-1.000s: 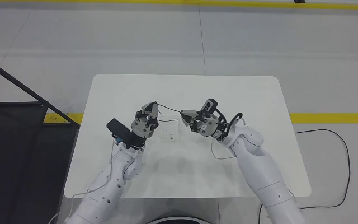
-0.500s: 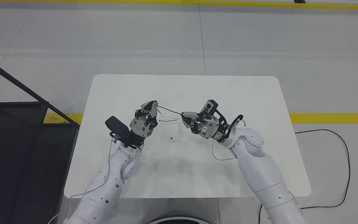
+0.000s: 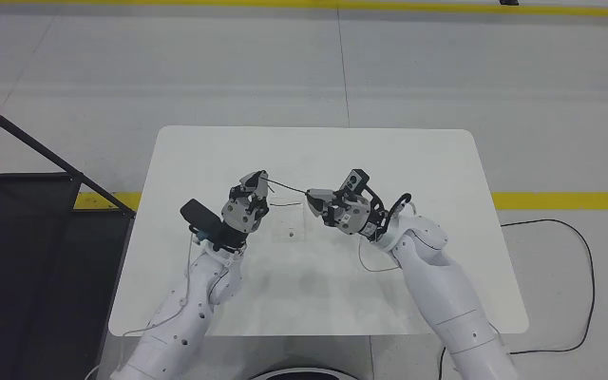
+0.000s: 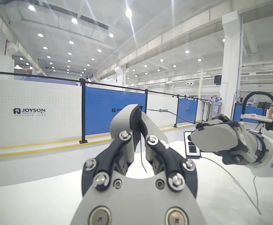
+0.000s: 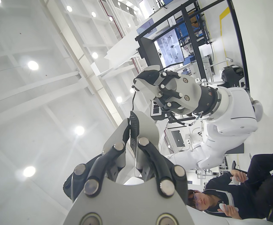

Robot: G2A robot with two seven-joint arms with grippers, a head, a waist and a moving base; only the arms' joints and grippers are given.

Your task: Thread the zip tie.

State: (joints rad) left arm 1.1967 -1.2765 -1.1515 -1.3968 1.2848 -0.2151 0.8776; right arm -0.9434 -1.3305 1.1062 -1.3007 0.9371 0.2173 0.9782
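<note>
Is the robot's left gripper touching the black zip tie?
Touching. The left wrist view shows the zip tie pinched between fingers of the left gripper.

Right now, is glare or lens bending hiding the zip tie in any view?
Left wrist view: ceiling lamps flare into streaks, clear of the left pincer; the zip tie reads dark and plain. Right wrist view: lamps bloom, beams bow near the edges, tie plain beyond the right pincer. Top view: even light, no glare on the table.
</note>
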